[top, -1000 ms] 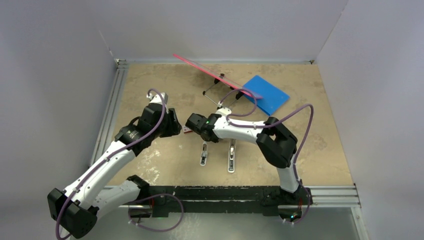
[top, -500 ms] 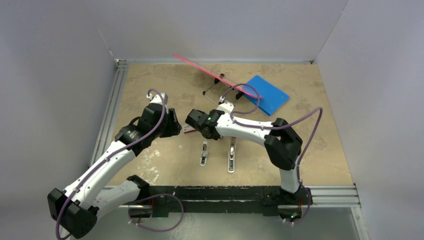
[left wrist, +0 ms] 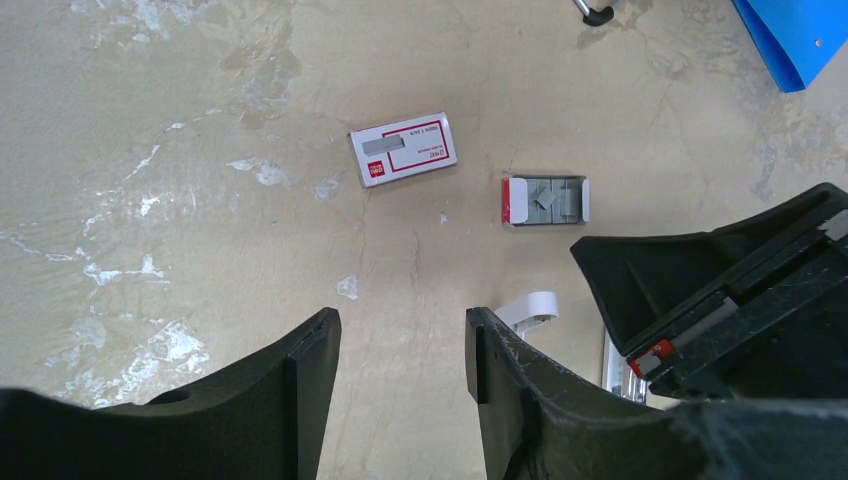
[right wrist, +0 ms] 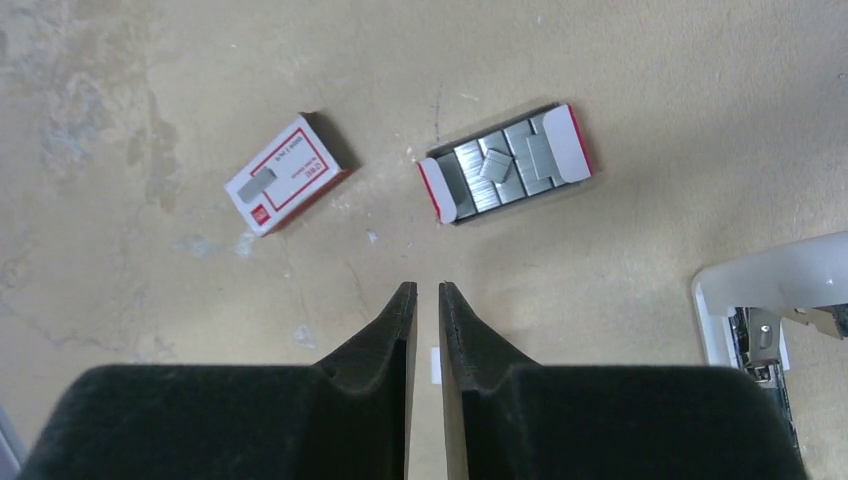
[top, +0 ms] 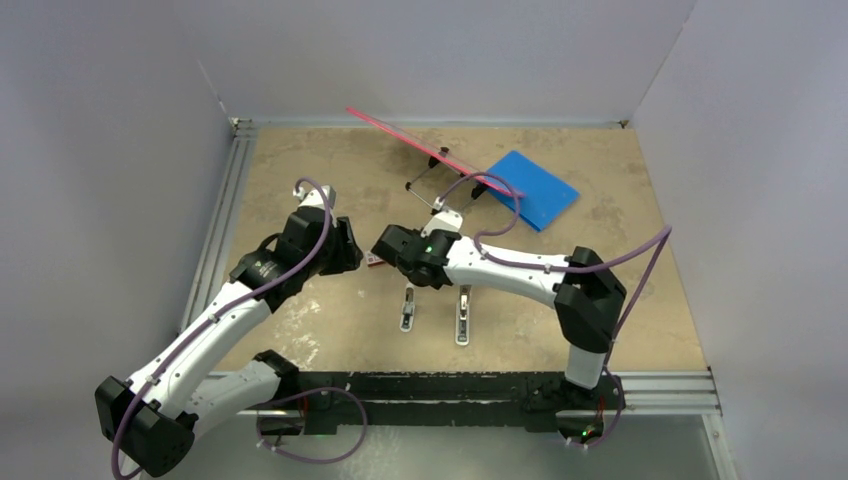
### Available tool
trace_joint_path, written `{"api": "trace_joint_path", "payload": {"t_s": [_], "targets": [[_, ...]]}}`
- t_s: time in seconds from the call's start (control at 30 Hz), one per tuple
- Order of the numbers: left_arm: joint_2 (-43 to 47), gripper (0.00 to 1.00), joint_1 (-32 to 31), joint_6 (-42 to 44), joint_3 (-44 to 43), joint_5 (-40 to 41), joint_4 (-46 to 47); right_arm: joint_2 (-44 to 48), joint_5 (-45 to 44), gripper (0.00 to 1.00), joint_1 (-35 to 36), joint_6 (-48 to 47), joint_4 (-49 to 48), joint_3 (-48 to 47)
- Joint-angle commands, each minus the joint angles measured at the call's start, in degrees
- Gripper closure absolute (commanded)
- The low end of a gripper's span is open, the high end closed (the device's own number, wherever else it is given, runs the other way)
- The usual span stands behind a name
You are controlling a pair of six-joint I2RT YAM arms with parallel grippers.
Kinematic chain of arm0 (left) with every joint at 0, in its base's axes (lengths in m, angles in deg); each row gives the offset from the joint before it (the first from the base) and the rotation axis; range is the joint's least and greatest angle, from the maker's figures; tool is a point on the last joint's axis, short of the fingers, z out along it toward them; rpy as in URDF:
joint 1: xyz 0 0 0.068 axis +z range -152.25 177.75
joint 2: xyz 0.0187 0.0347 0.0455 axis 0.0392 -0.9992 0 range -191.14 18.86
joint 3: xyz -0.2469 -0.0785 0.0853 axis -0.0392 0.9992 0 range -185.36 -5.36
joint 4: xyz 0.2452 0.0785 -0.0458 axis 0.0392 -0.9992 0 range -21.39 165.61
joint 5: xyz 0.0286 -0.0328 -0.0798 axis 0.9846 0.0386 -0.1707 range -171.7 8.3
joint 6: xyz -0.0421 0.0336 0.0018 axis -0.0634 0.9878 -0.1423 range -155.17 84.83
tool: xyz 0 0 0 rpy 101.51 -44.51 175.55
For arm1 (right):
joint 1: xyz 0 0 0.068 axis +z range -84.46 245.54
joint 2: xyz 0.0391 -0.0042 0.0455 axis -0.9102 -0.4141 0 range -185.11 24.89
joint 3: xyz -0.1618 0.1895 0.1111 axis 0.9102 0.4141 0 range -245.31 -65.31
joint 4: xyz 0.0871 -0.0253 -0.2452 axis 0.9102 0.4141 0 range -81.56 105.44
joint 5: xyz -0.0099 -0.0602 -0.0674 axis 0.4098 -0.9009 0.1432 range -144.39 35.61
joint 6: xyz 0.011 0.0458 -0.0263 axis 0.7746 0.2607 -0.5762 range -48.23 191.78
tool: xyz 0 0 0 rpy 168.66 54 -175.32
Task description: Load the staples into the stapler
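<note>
The open red-and-white tray of grey staples (right wrist: 505,165) lies on the table, one loose strip askew on top; it also shows in the left wrist view (left wrist: 545,200). Its empty box sleeve (right wrist: 285,175) lies to the left (left wrist: 402,148). Two white staplers (top: 407,308) (top: 464,312) lie opened flat nearer the arms' bases; one's end shows in the right wrist view (right wrist: 770,310). My right gripper (right wrist: 427,295) hovers just short of the tray, open by a narrow slit, empty. My left gripper (left wrist: 400,340) is open and empty, hovering left of it.
A blue folder (top: 530,188) lies at the back right. A pink rod (top: 430,150) leans on a small wire stand (top: 440,185) at the back. An aluminium rail (top: 215,250) runs along the table's left edge.
The right arm's elbow has swung out to the right while its gripper stayed over the staples tray. The left arm has not moved.
</note>
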Motion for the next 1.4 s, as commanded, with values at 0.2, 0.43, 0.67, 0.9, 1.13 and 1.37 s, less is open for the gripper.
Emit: {"api": "trace_joint_path", "payload": {"t_s": [0.2, 0.43, 0.67, 0.9, 1.13, 1.37], "targets": [[0.64, 0.51, 0.46, 0.76, 0.27, 0.64, 1.00, -6.26, -3.80, 0.76, -0.20, 2.90, 3.40, -0.54], [0.22, 0.51, 0.47, 0.80, 0.32, 0.11, 1.26, -7.06, -5.84, 0.67, -2.00, 0.72, 1.54, -1.36], [-0.27, 0.51, 0.44, 0.83, 0.32, 0.02, 1.35, -9.13, -5.92, 0.67, -3.40, -0.51, 0.52, -1.73], [-0.42, 0.51, 0.44, 0.83, 0.32, -0.07, 1.37, -10.63, -6.01, 0.69, -3.82, -1.55, -1.29, -2.36], [-0.44, 0.51, 0.42, 0.92, 0.32, -0.07, 1.30, -11.84, -5.79, 0.68, -3.87, -1.27, -1.11, -3.13], [-0.41, 0.51, 0.46, 0.92, 0.40, -0.07, 1.27, -13.11, -5.70, 0.69, -3.90, -0.67, -0.13, -3.19]]}}
